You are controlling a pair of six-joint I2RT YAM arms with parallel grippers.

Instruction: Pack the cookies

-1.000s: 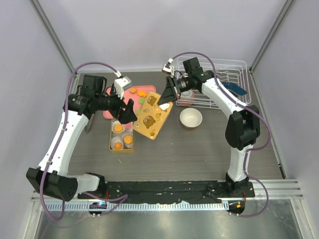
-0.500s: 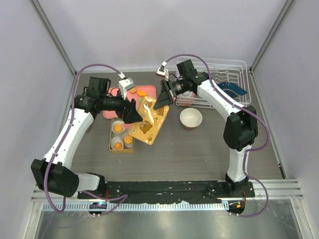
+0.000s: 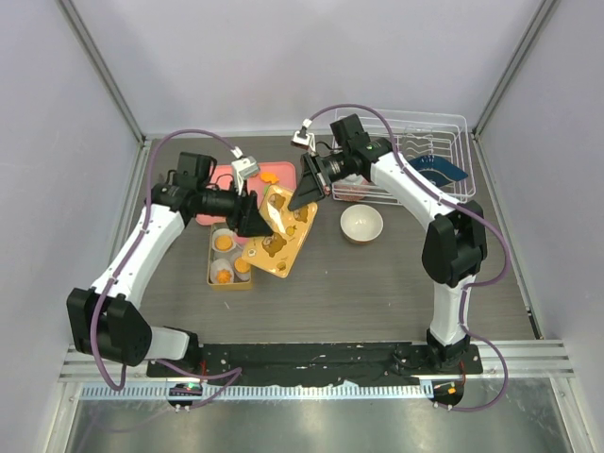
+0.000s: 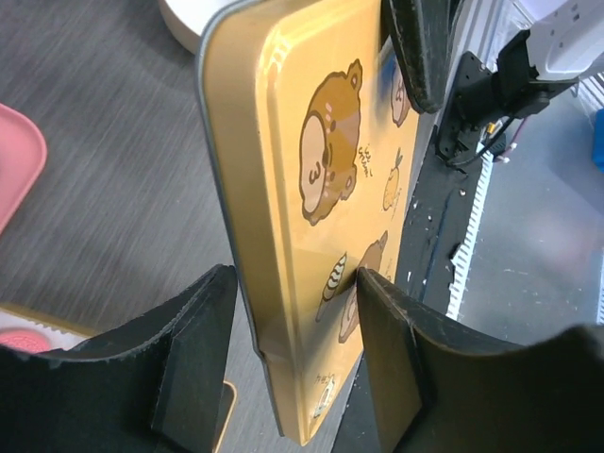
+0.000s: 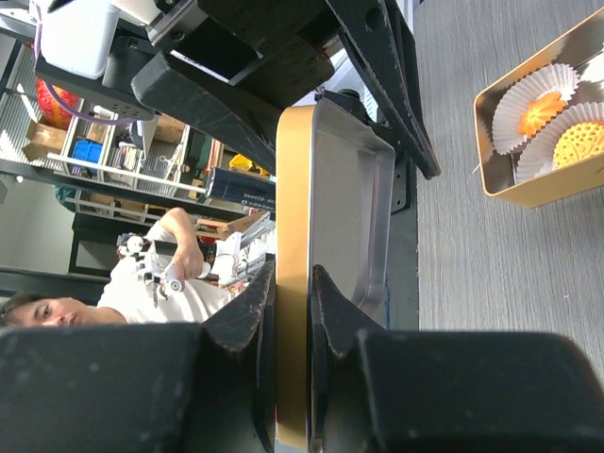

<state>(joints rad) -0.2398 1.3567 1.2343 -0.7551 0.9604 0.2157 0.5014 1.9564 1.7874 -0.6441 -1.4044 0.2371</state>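
Observation:
Above the open gold tin (image 3: 211, 267), a yellow bear-print lid (image 3: 279, 234) is held tilted on edge. My right gripper (image 3: 308, 190) is shut on the lid's far rim (image 5: 293, 170), one finger on each side, in the right wrist view (image 5: 293, 269). My left gripper (image 3: 253, 219) straddles the lid's near corner (image 4: 321, 142). Its right finger (image 4: 387, 330) touches the printed face, and a gap remains at the left finger (image 4: 203, 321). Orange cookies (image 3: 224, 243) sit in white paper cups inside the tin (image 5: 510, 193). More cookies (image 3: 269, 176) lie on the pink tray (image 3: 209, 206).
A white bowl (image 3: 361, 224) stands right of the lid. A white wire dish rack (image 3: 429, 156) holding a dark blue item fills the back right corner. Grey walls close the table at the back and on both sides.
My left gripper moved right onto the lid's near corner and its jaws narrowed around it. My right gripper shifted left with the lid, which now hangs closer to the tin.

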